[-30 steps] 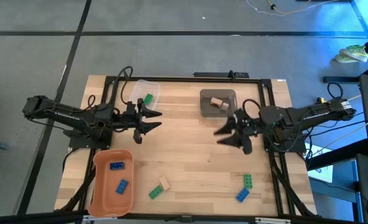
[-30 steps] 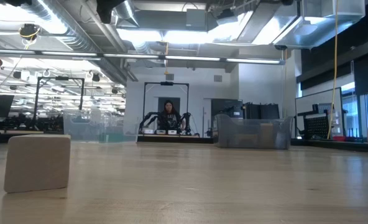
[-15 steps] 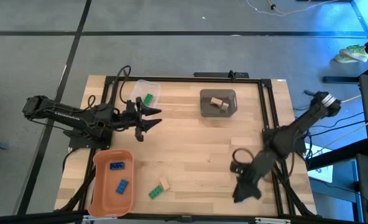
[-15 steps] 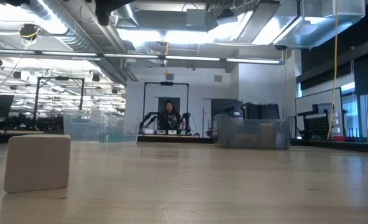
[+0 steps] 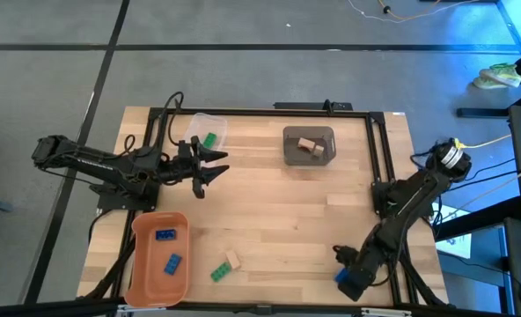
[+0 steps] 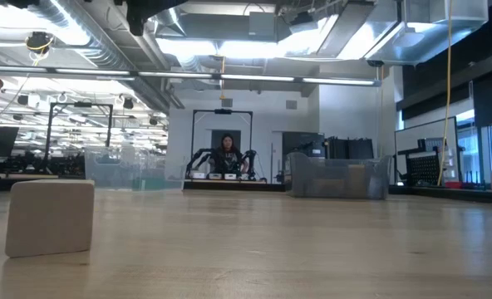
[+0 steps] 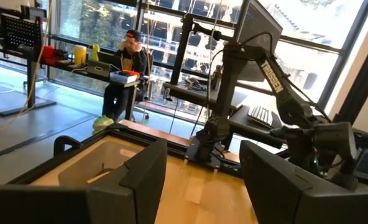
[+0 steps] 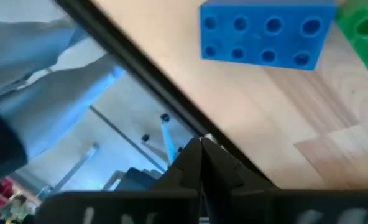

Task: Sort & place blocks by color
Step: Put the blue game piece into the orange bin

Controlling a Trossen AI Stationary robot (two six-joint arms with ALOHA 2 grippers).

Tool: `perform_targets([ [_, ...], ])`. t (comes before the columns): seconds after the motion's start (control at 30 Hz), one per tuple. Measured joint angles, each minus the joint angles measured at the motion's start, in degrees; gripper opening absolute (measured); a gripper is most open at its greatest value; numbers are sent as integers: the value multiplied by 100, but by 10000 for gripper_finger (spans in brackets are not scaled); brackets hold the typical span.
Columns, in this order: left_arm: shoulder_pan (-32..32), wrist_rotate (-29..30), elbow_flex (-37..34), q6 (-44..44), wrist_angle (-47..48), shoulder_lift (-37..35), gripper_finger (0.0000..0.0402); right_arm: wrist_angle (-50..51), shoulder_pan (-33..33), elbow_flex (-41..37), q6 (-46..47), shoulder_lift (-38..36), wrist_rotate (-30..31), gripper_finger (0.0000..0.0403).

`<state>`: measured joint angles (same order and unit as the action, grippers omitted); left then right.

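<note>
My right gripper (image 5: 348, 283) (image 8: 201, 152) is shut with nothing between its fingers, low over the table's near right corner. A blue block (image 8: 263, 32) and a green block (image 8: 361, 31) lie flat on the wood just ahead of its fingertips, apart from them. In the high view the arm covers most of that blue block (image 5: 341, 276). My left gripper (image 5: 218, 169) (image 7: 202, 180) hangs open and holds nothing, beside the clear bin (image 5: 193, 126). A green block (image 5: 218, 273) and a tan block (image 5: 233, 260) (image 6: 51, 218) lie near the front edge.
The orange bin (image 5: 142, 264) at the near left holds two blue blocks (image 5: 165, 235). A green block (image 5: 209, 139) lies in the clear bin, and the grey bin (image 5: 289, 151) at the far middle holds tan blocks (image 5: 308, 146). A dark frame rail (image 5: 385, 176) runs along the table's right side.
My right gripper has swung from beside the grey bin toward the table's near edge. It has come down at the near right corner over the blue and green blocks, and its fingers have shut on nothing. No block has moved.
</note>
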<state>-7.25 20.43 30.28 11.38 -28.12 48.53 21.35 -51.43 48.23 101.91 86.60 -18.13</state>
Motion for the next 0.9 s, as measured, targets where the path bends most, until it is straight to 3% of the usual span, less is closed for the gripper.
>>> perform_targets([
  [0.23, 0, 7, 0, 0, 15, 0, 195, -24, -54, 2, 444, 549, 360, 1],
  [0.5, 0, 139, 0, 0, 20, 2, 195, 42, 273, 2, 44, 828, 880, 1],
  [0.67, 0, 149, 0, 0, 20, 2, 195, 164, 1005, 2, -1016, 836, 1285, 0],
  [0.9, -2, 262, 0, 0, 20, 2, 195, 195, 2483, 6, -3335, 789, 1432, 0],
])
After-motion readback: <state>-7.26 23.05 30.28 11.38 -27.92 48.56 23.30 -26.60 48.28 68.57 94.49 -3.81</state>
